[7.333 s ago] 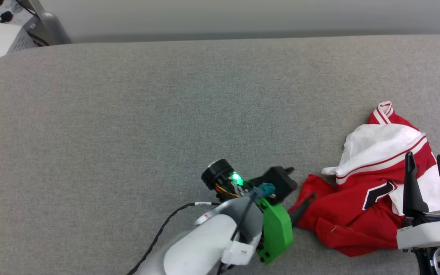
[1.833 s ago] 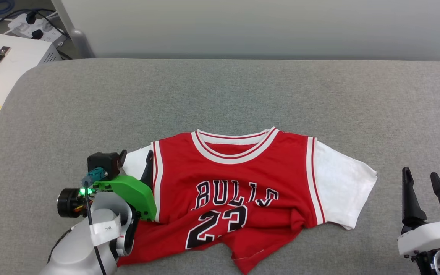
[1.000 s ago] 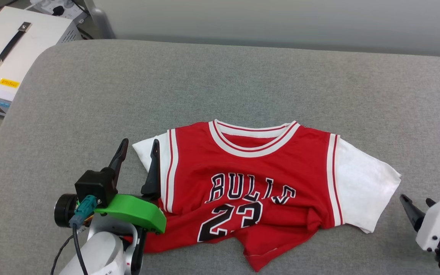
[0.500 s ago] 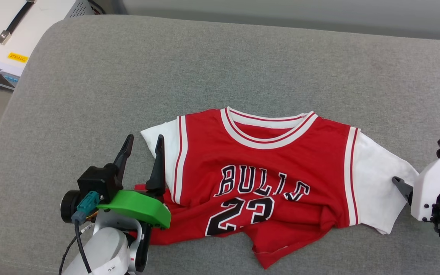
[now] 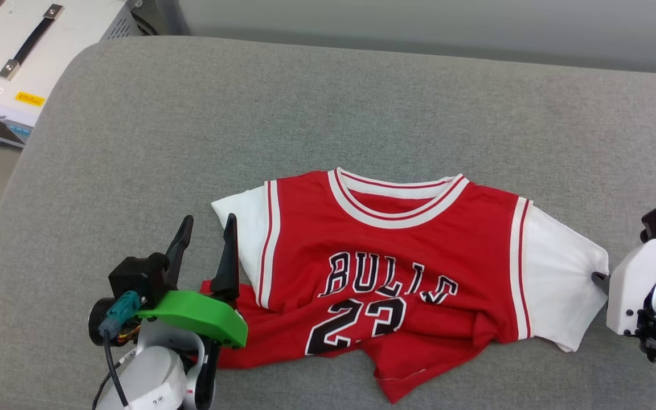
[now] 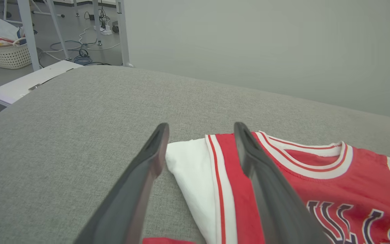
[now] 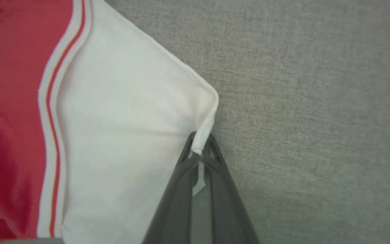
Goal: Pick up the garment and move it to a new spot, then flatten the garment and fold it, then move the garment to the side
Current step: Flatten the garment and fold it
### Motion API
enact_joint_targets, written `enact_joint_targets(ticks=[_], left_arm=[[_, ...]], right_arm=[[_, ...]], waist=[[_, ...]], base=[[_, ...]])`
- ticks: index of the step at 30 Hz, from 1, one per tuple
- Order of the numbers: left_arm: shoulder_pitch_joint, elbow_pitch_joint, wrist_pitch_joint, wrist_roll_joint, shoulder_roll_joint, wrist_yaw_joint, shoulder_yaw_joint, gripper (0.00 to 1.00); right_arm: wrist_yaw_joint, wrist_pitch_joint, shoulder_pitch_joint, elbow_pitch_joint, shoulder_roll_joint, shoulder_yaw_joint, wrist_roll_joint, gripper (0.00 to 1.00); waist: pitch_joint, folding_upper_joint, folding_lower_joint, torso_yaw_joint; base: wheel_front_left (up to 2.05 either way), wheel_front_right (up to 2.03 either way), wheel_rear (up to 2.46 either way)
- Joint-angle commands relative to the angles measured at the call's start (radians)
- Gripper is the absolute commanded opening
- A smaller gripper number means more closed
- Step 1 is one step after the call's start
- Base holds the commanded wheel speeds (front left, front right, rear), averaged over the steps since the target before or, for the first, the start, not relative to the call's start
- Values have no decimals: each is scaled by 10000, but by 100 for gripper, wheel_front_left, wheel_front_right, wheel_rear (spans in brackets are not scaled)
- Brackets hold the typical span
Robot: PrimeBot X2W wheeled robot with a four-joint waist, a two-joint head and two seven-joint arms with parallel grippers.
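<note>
garment [image 5: 396,267] lies front-up on grey pad [image 5: 328,102], toward the pad's near edge, roughly centred. mostly spread; hem [image 5: 396,378] bunched and skewed along the pad's near side. right gripper [image 7: 199,149] clamped together on the edge of the white sleeve [image 7: 120,135], toward the pad's right end. left gripper [image 5: 208,222] fingers apart, holding nothing, one finger over the other sleeve [image 5: 245,228], toward the pad's left. judged: relocation done, flattening under way; folding and moving aside not yet done.
</note>
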Motion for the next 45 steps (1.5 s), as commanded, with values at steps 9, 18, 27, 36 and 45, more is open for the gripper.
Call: enact_joint_targets(ticks=[9, 18, 27, 36, 45], left_arm=[[-437, 694, 1618, -1447, 522, -802, 548, 100], [-2352, 2080, 4937, -2561, 1235, -1873, 198, 100], [-3657, 4029, 7058, -2999, 1376, -2176, -205, 100], [-4057, 5770, 8537, -2899, 938, -2695, -1179, 87], [-4580, 6340, 7905, -2588, 657, -3060, -1552, 0]], right_arm=[[-9, -385, 1112, -1130, 220, -1405, -488, 0], [-9, -244, 1497, -2661, 900, -1905, -807, 0], [-9, -342, 1580, -3065, 1314, -1707, -868, 0], [-9, -344, 1692, -3382, 1509, -1583, -745, 0], [-9, -471, 1421, -3398, 1325, -1459, -582, 0]], waist=[[-444, 0, 0, -428], [399, 0, 0, -1182], [981, 0, 0, -1836], [1309, 0, 0, -2008], [974, 0, 0, -1826]], base=[[0, 0, 0], [0, 0, 0], [0, 0, 0], [0, 0, 0], [0, 0, 0]])
